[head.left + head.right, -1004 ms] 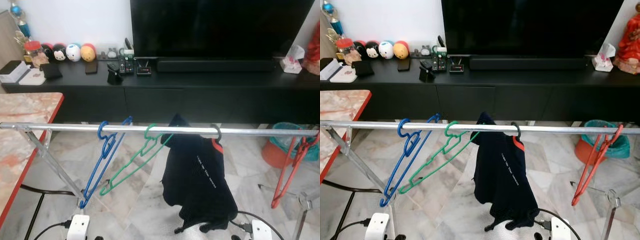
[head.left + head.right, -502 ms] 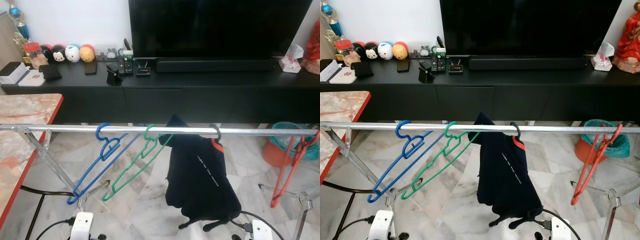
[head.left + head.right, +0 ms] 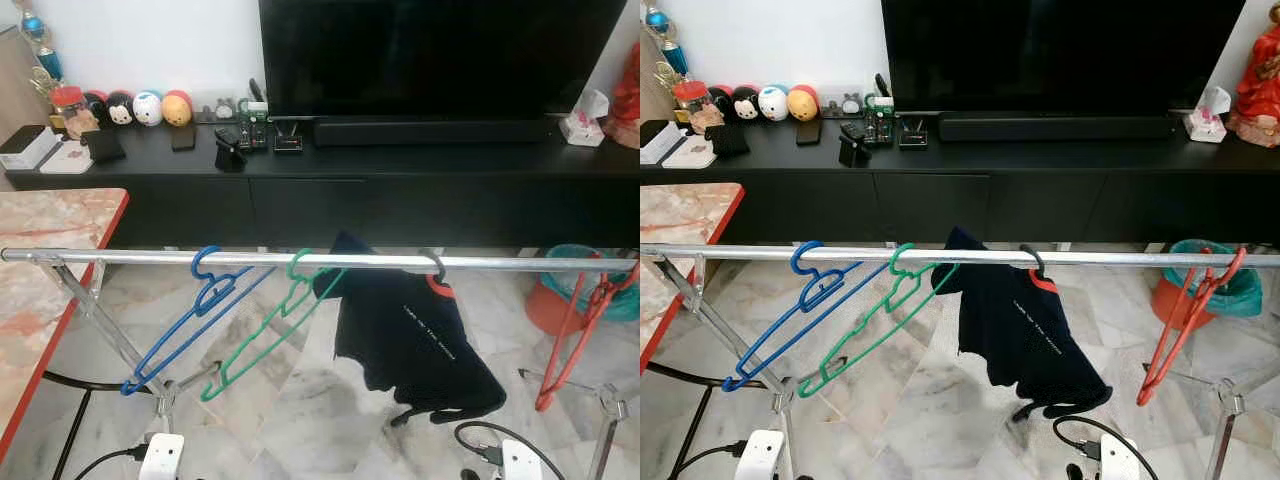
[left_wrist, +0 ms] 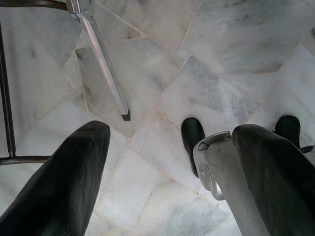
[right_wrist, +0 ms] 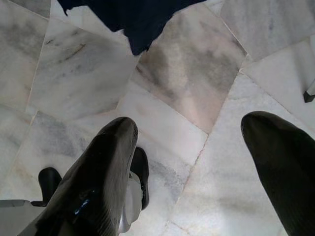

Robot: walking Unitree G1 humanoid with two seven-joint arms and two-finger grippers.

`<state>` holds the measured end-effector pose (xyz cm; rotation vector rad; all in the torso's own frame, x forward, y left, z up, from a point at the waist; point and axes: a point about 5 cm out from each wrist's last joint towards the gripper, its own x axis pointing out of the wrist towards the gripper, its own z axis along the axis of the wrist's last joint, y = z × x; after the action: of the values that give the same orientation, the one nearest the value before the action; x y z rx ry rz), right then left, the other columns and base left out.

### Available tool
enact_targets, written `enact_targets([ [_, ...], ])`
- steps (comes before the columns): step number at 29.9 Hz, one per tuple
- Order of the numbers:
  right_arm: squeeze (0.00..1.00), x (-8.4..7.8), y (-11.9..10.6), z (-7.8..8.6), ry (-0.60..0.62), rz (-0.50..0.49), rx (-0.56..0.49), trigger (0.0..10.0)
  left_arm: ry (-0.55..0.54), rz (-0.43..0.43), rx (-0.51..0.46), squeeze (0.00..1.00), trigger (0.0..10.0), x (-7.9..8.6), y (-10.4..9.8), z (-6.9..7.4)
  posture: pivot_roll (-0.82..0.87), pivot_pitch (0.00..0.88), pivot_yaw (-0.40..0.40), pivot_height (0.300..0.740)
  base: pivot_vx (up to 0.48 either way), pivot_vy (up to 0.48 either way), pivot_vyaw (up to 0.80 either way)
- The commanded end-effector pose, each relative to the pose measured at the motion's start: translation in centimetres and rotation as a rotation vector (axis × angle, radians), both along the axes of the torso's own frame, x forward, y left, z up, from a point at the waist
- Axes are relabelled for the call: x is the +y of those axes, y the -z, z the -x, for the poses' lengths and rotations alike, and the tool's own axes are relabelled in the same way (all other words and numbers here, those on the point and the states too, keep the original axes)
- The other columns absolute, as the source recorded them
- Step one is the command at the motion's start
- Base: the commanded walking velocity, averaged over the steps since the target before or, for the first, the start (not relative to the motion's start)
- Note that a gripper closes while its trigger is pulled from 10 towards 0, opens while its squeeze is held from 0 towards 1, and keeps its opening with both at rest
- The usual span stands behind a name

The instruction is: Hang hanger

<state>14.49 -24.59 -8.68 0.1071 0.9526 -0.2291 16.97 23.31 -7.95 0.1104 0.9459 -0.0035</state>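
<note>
**Hangers on the rail**

While both arms hang low, the left gripper (image 4: 167, 162) and right gripper (image 5: 197, 162) gape wide above the floor (image 4: 221, 59). Along the rail (image 3: 130, 257): blue hanger (image 3: 190, 325), green hanger (image 3: 265, 340), shirt (image 3: 415, 340), red hanger (image 3: 572, 335) at the right end.

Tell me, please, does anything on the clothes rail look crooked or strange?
Yes. The dark T-shirt hangs askew on the rail, bunched and swept toward the right. The blue hanger and green hanger tilt steeply leftward.

Bare rail (image 3: 500, 264) between black shirt (image 3: 415, 335) and red hanger (image 3: 575, 335), blue hanger (image 3: 180, 330) and green hanger (image 3: 265, 335) crowding left
</note>
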Motion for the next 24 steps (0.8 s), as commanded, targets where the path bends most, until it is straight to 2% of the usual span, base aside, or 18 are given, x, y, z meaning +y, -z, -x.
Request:
enact_targets([
  [1,0.00,-0.1,-0.1,-0.1,0.017,-0.002,-0.014,10.0,0.001,-0.016,0.005,0.00,10.0,0.5,-0.1,0.1,0.00,0.000,0.002,0.740,0.000,0.000,0.00],
  [11,0.00,-0.2,-0.1,0.0,0.029,-0.001,-0.020,10.0,-0.010,-0.011,0.009,0.00,10.0,0.2,0.1,0.3,-0.01,0.000,-0.004,0.740,-0.286,0.000,0.00],
  [24,0.00,-0.3,-0.1,0.0,0.028,0.002,-0.024,10.0,-0.027,-0.018,0.044,0.00,10.0,0.4,0.5,1.3,-0.01,0.000,-0.007,0.740,-0.294,0.000,0.00],
])
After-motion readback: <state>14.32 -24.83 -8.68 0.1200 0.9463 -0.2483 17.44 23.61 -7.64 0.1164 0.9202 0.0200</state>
